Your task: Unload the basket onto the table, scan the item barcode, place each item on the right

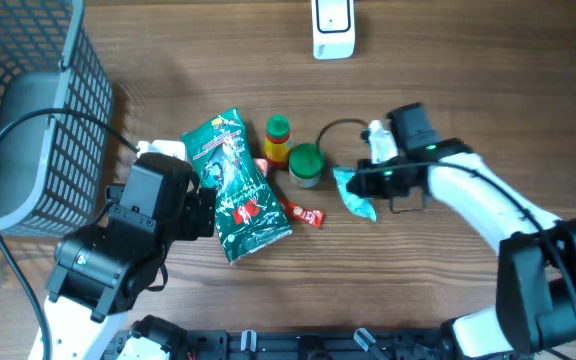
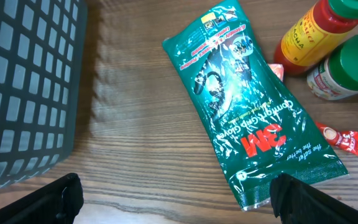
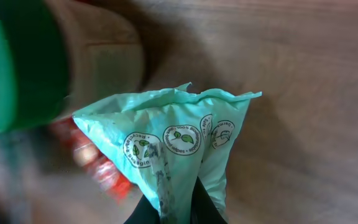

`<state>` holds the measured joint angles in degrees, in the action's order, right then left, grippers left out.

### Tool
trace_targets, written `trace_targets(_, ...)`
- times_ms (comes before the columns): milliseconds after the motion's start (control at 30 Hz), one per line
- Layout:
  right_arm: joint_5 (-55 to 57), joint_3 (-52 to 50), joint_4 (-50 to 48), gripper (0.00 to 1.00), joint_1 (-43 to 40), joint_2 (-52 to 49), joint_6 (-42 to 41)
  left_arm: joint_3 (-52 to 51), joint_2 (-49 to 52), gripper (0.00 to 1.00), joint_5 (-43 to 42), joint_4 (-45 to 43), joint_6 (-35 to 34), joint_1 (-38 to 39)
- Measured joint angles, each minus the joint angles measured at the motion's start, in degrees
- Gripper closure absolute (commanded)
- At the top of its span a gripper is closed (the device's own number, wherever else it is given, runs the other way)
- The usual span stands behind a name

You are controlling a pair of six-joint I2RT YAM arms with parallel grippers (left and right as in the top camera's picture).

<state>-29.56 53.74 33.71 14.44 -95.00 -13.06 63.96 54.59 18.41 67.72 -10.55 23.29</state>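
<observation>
Mint-green packet (image 3: 173, 124) clamped by right gripper (image 3: 173, 210), just beside green-lidded jar (image 1: 306, 165), left gripper (image 2: 178, 202) spread wide.

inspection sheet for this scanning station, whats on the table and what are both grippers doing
surface: wooden table, no spills seen
job's things: mint pouch pinched at one end, held up beside the green-lidded jar; white scanner at the far edge
clutter: green gloves packet, sauce bottle, red sachet
grippers: left gripper open at the gloves packet; right gripper shut on the mint pouch
cables: black cable arcs over the wire basket; cable loop near the jar
surroundings: wire basket at table's left; nothing else seen
</observation>
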Motion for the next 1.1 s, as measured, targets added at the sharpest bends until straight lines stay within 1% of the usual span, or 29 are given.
trace_targets(33,-4.8,0.0,0.8,0.96,-0.5,0.0,-0.2,0.0,0.0,0.00,0.0,0.0,0.0,0.0)
trace_targets(67,-8.8,0.0,1.5,0.96,-4.1,0.0,-0.2,0.0,0.0,0.00,0.0,0.0,0.0,0.0)
trace_targets(167,-23.7,0.0,3.1,0.96,-8.3,0.1,-0.2,0.0,0.0,0.00,0.0,0.0,0.0,0.0)
trace_targets(300,-36.7,0.0,3.1,0.96,-8.9,0.1,2.0,0.0,0.0,0.00,0.0,0.0,0.0,0.0)
trace_targets(367,-43.6,0.0,3.1,0.96,-8.9,0.1,4.6,0.0,0.0,0.00,0.0,0.0,0.0,0.0)
trace_targets(400,-49.0,0.0,3.1,0.96,-8.9,0.1,8.5,0.0,0.0,0.00,0.0,0.0,0.0,0.0)
trace_targets(500,-56.0,0.0,3.1,0.96,-8.9,0.1,17.1,0.0,0.0,0.00,0.0,0.0,0.0,0.0)
trace_targets(700,-59.5,0.0,2.6,0.96,-8.6,0.1,25.5,0.0,0.0,0.00,0.0,0.0,0.0,0.0)
trace_targets(800,-59.8,0.0,-1.0,0.96,-7.6,0.1,29.0,0.0,0.0,0.00,0.0,0.0,0.0,0.0)
trace_targets(1100,-59.8,0.0,-4.3,0.95,-7.1,0.1,29.6,0.0,0.0,0.00,0.0,0.0,0.0,0.0)
